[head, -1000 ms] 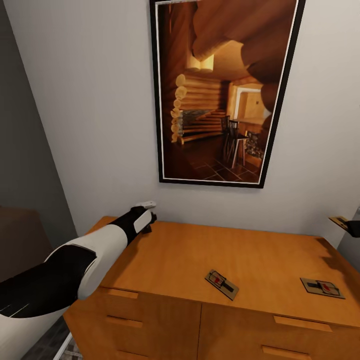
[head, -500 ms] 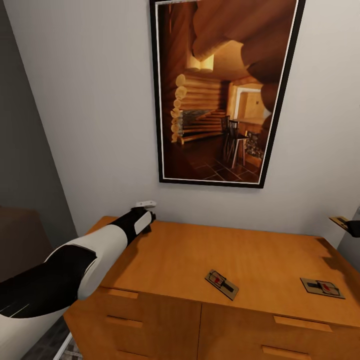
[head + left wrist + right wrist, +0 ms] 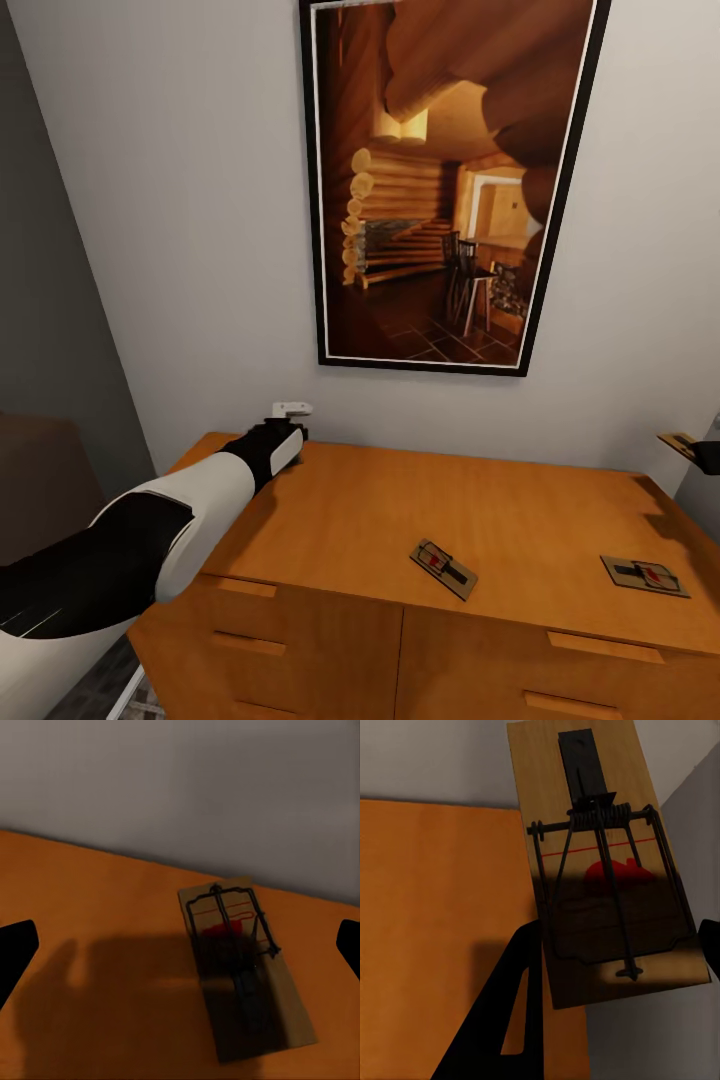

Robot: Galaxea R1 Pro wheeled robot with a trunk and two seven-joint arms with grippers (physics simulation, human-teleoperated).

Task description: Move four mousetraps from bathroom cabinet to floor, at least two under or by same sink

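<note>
The orange-brown cabinet (image 3: 350, 510) stands against the wall. Two mousetraps lie on its top, one near the front middle (image 3: 443, 568) and one at the right (image 3: 645, 575). A third mousetrap (image 3: 244, 967) lies flat at the top's back left corner. My left gripper (image 3: 181, 949) hangs open just above it, one fingertip (image 3: 15, 952) on either side and apart from the board. In the head view that hand (image 3: 283, 440) covers this trap. At the far right my right gripper (image 3: 619, 952) is shut on the fourth mousetrap (image 3: 607, 870), held in the air (image 3: 680, 442). The sink is out of view.
A large framed picture (image 3: 445, 180) of a log cabin hangs on the wall above the cabinet. A dark wall or door (image 3: 40, 300) runs along the left. A strip of patterned floor (image 3: 125, 695) shows beside the cabinet's left front corner.
My left wrist has sunk slightly over the back left corner of the cabinet top. The right gripper and the two traps lying in the open have not moved.
</note>
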